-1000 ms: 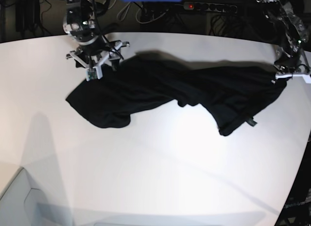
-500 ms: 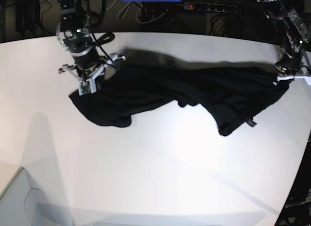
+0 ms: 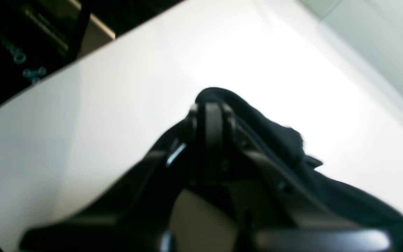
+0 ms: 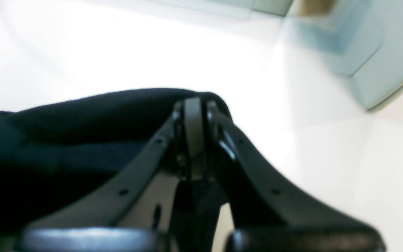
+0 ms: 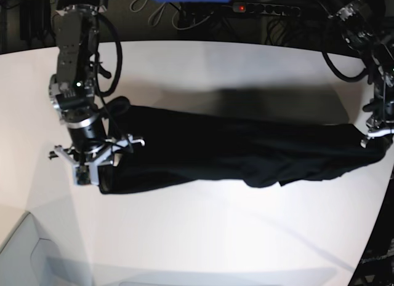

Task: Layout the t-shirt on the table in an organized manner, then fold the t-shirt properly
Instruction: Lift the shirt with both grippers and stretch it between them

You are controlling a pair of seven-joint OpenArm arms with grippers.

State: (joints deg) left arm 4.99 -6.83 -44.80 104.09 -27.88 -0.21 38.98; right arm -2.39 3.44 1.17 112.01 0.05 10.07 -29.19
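R gripper (image 5: 92,175) at base-view left, jaws clamped on t-shirt (image 5: 234,150) end, near table (image 5: 203,237) left edge. Shirt stretched as long black band across mid-table; wide bare white in front, narrower strip behind. L gripper (image 5: 374,135) pinches other end right at table's right edge.

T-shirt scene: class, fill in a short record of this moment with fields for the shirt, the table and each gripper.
shirt: black t-shirt, stretched in a long band between the two arms, bunched and not flat
table: white table, under the shirt
right gripper: right gripper shut on one end of the shirt
left gripper: left gripper shut on the other end
fold: not yet begun
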